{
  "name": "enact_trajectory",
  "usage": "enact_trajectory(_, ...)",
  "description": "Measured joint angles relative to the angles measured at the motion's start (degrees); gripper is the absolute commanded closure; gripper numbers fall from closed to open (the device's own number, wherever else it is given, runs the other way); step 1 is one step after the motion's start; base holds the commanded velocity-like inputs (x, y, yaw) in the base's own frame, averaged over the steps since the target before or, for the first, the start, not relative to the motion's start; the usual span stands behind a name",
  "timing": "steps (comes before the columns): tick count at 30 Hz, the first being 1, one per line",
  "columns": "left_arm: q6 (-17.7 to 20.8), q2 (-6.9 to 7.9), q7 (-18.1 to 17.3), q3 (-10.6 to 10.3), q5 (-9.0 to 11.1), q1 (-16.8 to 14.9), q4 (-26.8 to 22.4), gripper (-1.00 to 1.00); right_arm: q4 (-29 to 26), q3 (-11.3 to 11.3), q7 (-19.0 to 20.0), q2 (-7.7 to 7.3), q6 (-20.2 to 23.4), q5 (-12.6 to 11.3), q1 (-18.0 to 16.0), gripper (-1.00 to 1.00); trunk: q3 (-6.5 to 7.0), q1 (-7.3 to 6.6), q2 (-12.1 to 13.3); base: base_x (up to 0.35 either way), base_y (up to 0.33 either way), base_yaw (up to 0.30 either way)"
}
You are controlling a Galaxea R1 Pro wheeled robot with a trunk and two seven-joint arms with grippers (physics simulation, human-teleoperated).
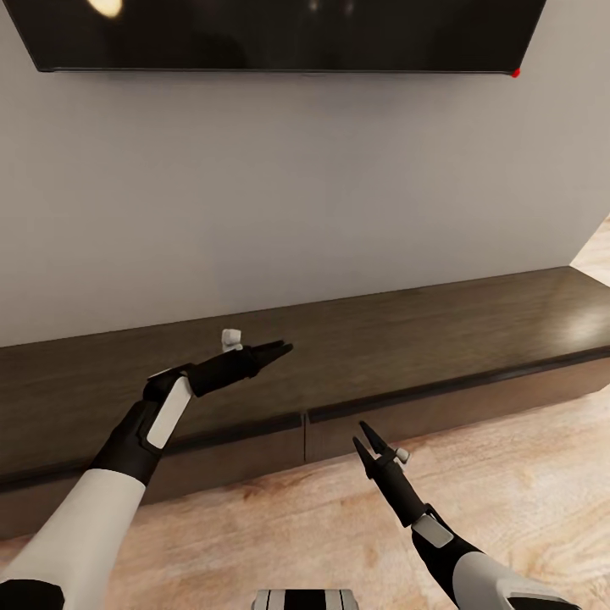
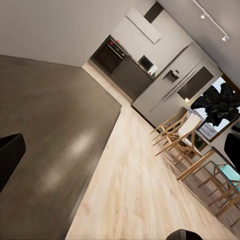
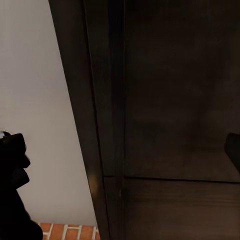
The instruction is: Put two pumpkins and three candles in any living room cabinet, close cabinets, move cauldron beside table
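Both claws [image 1: 284, 347] [image 1: 366, 440] empty, parted, over closed cabinet [image 1: 474, 339] beneath wall TV [image 1: 280, 34].

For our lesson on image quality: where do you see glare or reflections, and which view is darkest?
Head view: lamp glare on the TV and a soft sheen on the cabinet top at right. Left wrist view: a pale reflection on the cabinet top, bright daylight at the far window. Right wrist view: darkest, the cabinet front in deep shadow.
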Motion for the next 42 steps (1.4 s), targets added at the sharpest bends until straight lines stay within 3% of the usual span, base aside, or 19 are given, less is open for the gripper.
enact_trajectory(8,-0.66,0.05,-0.02,0.01,0.04,0.05,2.2,-1.0,0.0,0.0,0.0,0.0,0.0,0.0,0.0,-1.0,0.0,0.0,0.0,0.0,0.0,0.0)
enact_trajectory(16,-1.29,0.08,-0.52,0.01,0.03,0.07,2.32,-1.0,0.06,0.01,0.0,-0.01,0.0,0.0,0.0,-1.0,0.0,0.0,0.0,0.015,0.008,0.0)
enact_trajectory(26,-1.31,0.1,-0.43,0.02,-0.02,0.06,2.34,-1.0,0.1,-0.1,0.04,-0.03,0.31,-0.16,0.54,-1.0,-0.01,-0.02,-0.01,0.222,0.066,0.0)
enact_trajectory(42,-1.32,0.09,-0.45,0.02,-0.04,0.09,2.39,-1.0,0.35,-0.22,-0.46,-0.01,0.18,-0.2,1.09,-1.0,-0.01,0.0,0.0,0.015,0.002,0.0)
